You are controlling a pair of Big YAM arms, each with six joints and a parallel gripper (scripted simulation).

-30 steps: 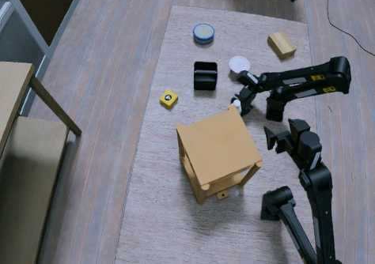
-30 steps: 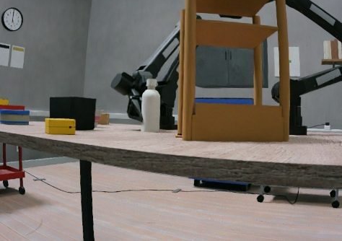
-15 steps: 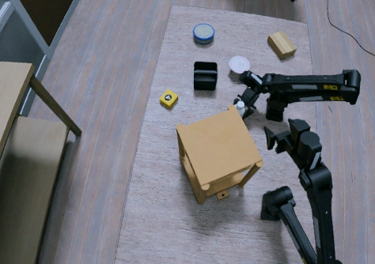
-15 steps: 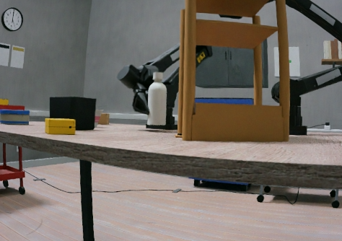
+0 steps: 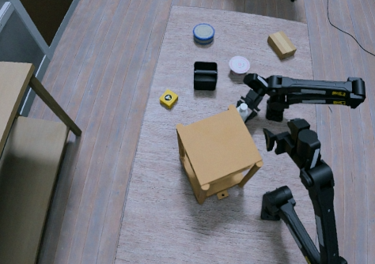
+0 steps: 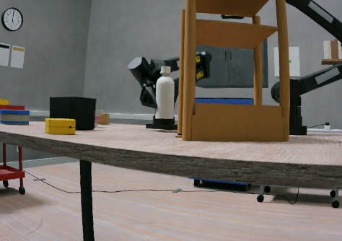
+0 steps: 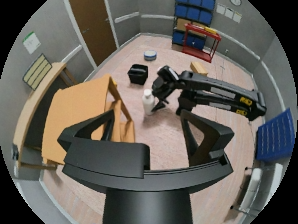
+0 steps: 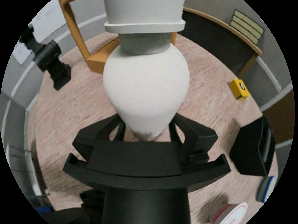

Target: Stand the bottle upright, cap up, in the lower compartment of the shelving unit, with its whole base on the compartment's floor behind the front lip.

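The white bottle [image 5: 243,110] [image 6: 164,97] [image 7: 148,102] [image 8: 146,82] is upright, cap up, its base a little above the table. My right gripper [image 5: 247,112] [image 8: 147,112] is shut on the bottle's body from the side. The bottle is outside the wooden shelving unit [image 5: 219,145] [image 6: 236,123] [image 7: 75,115] [image 8: 95,65], close to one corner post. A low panel runs along the unit's bottom in the exterior view. My left gripper [image 5: 270,139] [image 7: 147,112] is open and empty, beside the unit; the exterior view does not show its fingers.
A black bin [image 5: 206,77] [image 6: 72,113] [image 7: 138,74] [image 8: 250,147] and a yellow box [image 5: 168,99] [image 6: 60,126] [image 8: 239,89] stand beyond the unit. A pink-and-white tub [image 5: 239,65], a blue-rimmed tin [image 5: 203,32] and a wooden block [image 5: 282,45] are farther back.
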